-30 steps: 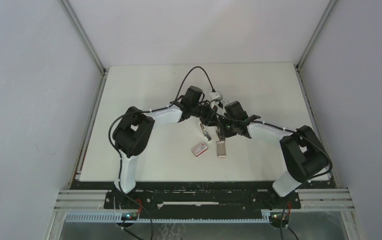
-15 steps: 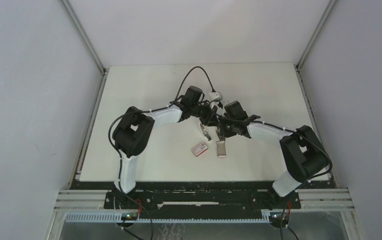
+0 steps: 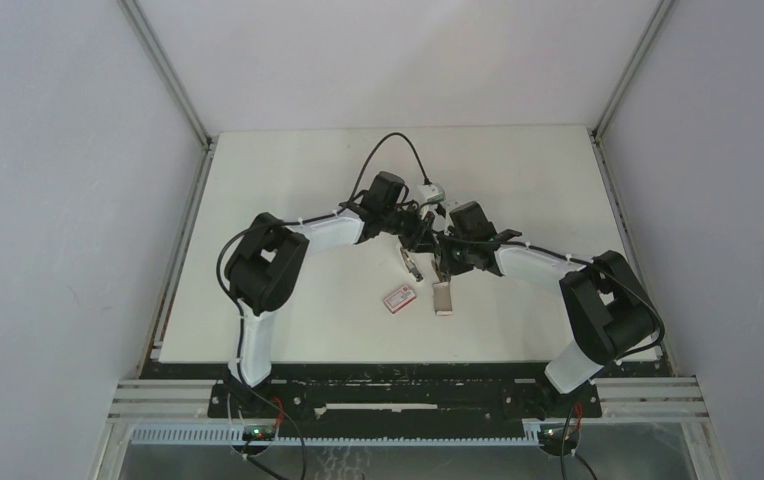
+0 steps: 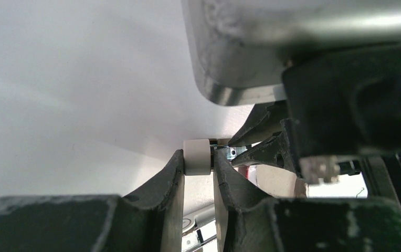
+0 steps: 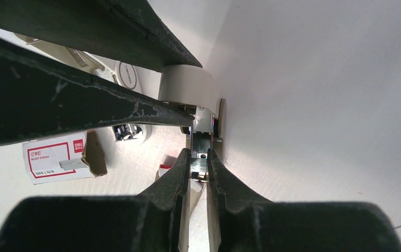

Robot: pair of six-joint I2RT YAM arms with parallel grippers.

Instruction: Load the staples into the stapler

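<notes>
The small white stapler is held between both grippers just above the table's middle. My left gripper is shut on its white plastic body. My right gripper is shut on the grey metal inside, which sticks out of the white body. The two grippers' fingertips nearly touch. The flat grey tray lies on the table just in front of the right gripper. I cannot make out the staples in it.
The red-and-white box sleeve lies left of the tray, with one flap open in the right wrist view. A black cable loops behind the left wrist. Grey walls stand on both sides of the white table.
</notes>
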